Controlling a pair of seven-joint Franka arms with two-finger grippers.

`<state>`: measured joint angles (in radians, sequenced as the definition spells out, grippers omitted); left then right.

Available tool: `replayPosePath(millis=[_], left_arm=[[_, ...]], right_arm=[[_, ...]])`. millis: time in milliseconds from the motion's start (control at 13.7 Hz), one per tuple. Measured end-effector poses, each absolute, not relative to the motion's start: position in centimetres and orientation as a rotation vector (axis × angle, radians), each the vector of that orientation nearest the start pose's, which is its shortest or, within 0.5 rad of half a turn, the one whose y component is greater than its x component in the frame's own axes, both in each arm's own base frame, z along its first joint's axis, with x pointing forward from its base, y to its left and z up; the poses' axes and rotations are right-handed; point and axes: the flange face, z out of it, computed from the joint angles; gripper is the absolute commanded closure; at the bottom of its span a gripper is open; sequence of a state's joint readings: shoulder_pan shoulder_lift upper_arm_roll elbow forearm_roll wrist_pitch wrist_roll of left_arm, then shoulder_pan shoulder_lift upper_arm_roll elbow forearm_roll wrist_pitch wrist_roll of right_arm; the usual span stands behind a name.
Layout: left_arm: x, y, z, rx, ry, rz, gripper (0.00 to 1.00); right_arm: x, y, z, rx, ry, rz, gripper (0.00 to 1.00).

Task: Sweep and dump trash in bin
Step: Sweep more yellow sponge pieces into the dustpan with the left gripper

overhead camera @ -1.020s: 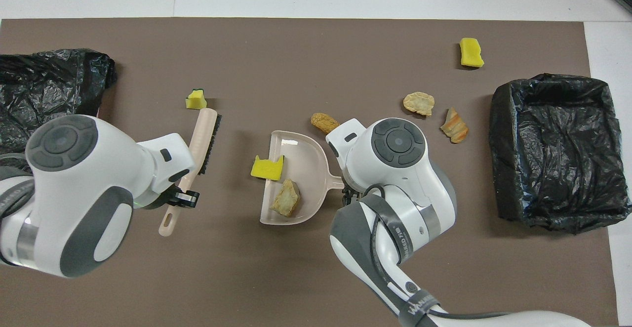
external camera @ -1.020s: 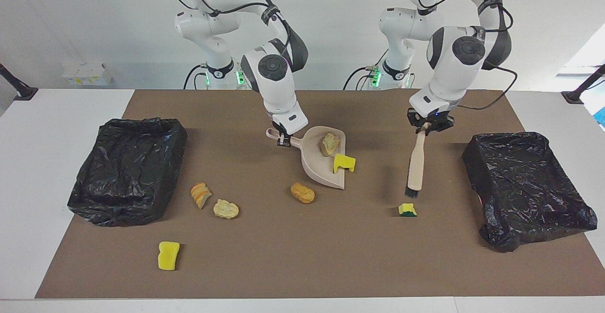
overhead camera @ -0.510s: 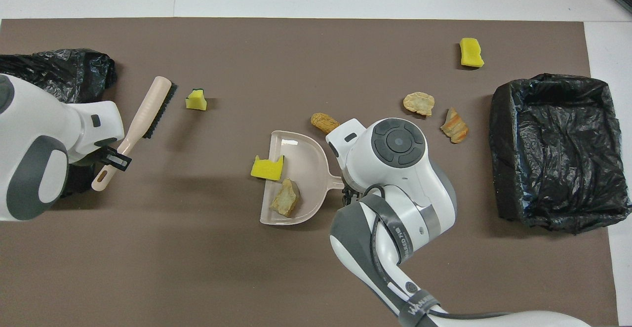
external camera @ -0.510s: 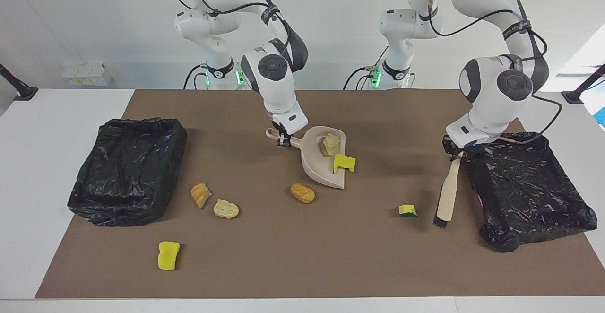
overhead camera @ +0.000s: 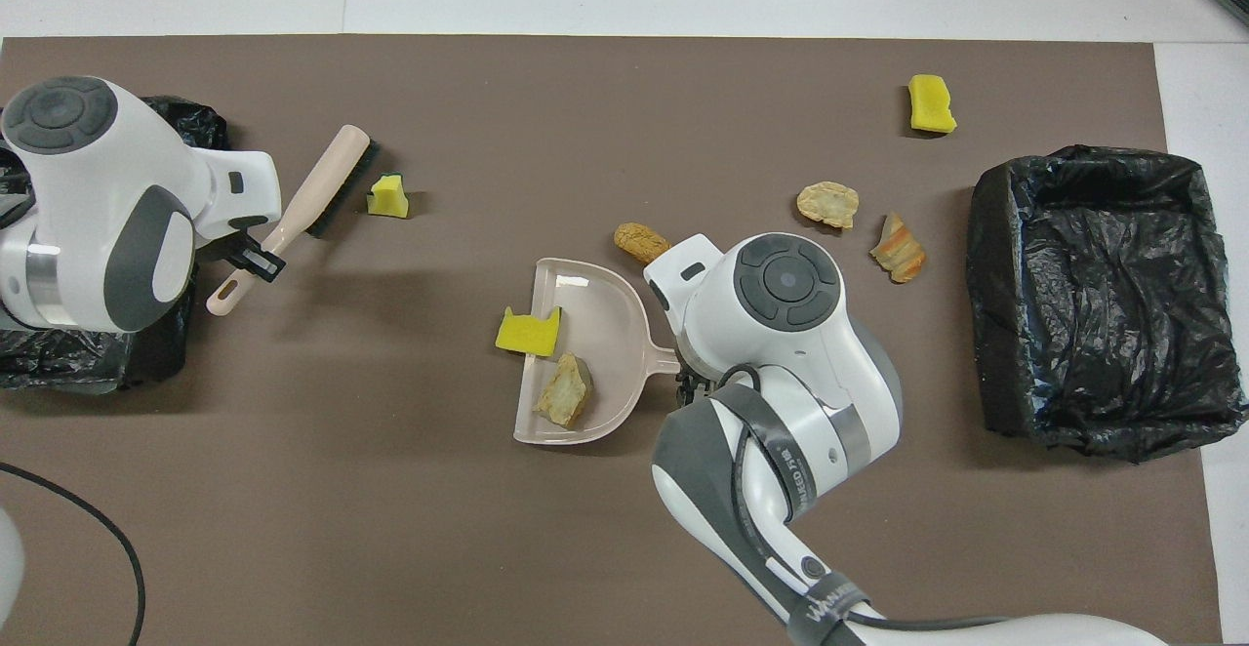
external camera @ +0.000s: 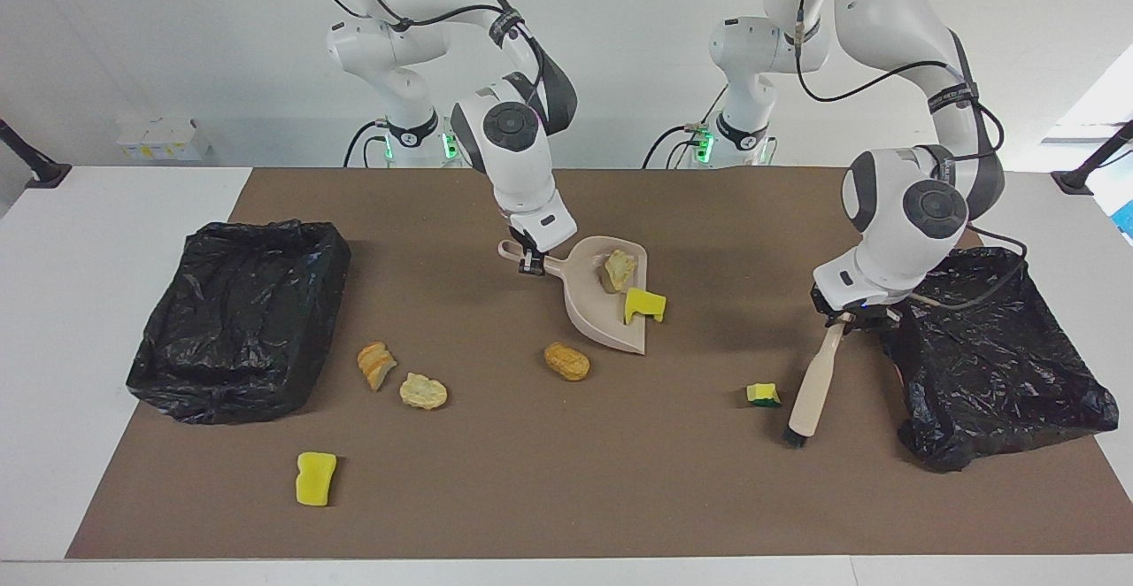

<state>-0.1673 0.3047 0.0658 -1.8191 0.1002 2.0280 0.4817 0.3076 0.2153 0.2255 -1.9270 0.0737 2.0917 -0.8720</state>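
The left gripper (external camera: 851,318), at the middle right of the facing view, is pinched on the handle of a pale wooden brush with black bristles (external camera: 813,389). The brush slants down, with its bristle end low, just beside a small yellow sponge piece with a green back (external camera: 762,394); I cannot tell if the two touch. Next to this arm lies a crumpled, glossy black plastic-lined bin (external camera: 1000,365).

The right gripper (external camera: 531,263), at the upper centre, is clamped on the handle of a smooth beige plastic dustpan (external camera: 591,313), which lies on the matte brown table mat (external camera: 566,480).

The task seems to be at an early stage. Only a rough tan bread-like chunk (external camera: 617,269) lies inside the pan, and a notched bright yellow sponge piece (external camera: 643,304) sits at its open lip. Still loose on the mat are an oval orange-tan chunk (external camera: 566,361) near the pan, a striped orange crust (external camera: 376,365) and a pale round chunk (external camera: 422,390) at the lower left, and a porous yellow sponge block (external camera: 316,478) lowest in the frame. The second black-lined bin (external camera: 239,320), at the left, looks empty, so nothing is dumped yet.
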Motion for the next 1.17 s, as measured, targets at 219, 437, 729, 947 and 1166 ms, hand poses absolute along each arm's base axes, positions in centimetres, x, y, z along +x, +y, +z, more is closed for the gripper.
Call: replayPosePath(millis=[219,437,729,947,1166], left_arm=[[59.3,-9.4,35.6,-2.873,1.037,0.180,1.00],[56.2,-12.5,35.5,-2.891,1.052,0.208,1.00],[51.8,-17.1,34.9,-2.943,1.057,0.254,1.00],[48.1,-21.3,34.7,-2.964,1.010,0.283,1.00],[45.5,-25.2,35.0,-3.033,0.857,0.294,1.00]], right_arm=[[51.6,30.3,37.8,-2.349,-1.905,0.041,1.00],[51.6,30.3,37.8,-2.349,-1.905,0.041,1.00],[51.5,30.2,37.5,-2.354,-1.901,0.038,1.00],[51.3,30.1,36.7,-2.359,-1.900,0.025,1.00],[51.1,29.8,35.7,-2.366,-1.896,0.013,1.00]])
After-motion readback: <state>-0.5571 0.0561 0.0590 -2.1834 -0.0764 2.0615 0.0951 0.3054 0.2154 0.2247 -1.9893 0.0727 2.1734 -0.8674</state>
